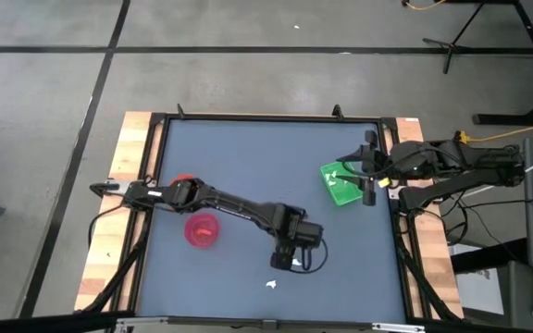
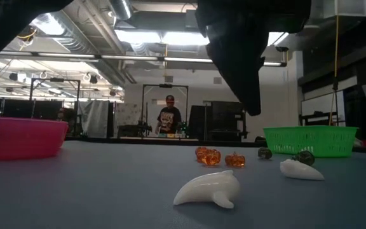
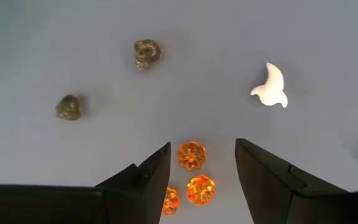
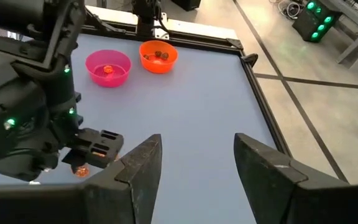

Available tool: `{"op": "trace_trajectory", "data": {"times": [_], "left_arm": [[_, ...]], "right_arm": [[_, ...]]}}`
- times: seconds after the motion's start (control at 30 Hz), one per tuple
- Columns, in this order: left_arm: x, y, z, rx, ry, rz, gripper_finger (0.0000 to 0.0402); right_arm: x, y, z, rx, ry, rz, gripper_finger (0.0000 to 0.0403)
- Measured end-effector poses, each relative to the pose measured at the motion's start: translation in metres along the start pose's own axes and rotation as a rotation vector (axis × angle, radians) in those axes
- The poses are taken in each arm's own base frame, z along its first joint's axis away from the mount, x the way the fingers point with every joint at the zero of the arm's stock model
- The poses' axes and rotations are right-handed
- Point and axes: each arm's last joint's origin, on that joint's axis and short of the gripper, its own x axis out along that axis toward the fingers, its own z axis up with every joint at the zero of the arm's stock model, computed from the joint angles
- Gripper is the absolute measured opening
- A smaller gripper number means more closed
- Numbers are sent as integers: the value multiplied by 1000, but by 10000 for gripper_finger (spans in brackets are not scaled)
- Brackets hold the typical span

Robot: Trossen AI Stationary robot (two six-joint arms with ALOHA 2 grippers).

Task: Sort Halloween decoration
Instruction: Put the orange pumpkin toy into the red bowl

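Observation:
The Halloween decoration lies loose on the blue-grey table. In the left wrist view, three orange pumpkins (image 3: 192,155) sit below my open left gripper (image 3: 202,144), two of them between its fingers and clear of them. Two dark roundish pieces (image 3: 146,53) and a white ghost (image 3: 270,87) lie farther out. Another white piece (image 1: 271,284) rests near the table's near edge. My left gripper (image 1: 294,257) hangs over the near middle, pointing steeply down. My right gripper (image 4: 197,138) waits open, high by the green tray (image 1: 340,183).
A pink bowl (image 4: 108,67) holding an orange piece and an orange bowl (image 4: 158,56) holding dark pieces stand at the table's left. The green tray (image 2: 310,140) stands at the right. A person (image 2: 168,117) stands in the room beyond the table.

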Motion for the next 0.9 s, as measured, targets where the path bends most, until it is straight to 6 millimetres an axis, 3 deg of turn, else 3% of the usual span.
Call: {"op": "trace_trajectory", "data": {"times": [0.5, 0.9], "left_arm": [[53, -1, -24, -32, 83, -3, 165], [57, 0, -27, -40, 84, -7, 163]], "right_arm": [[0, 0, 0, 1, -3, 0, 199], [0, 0, 0, 1, -3, 0, 199]]}}
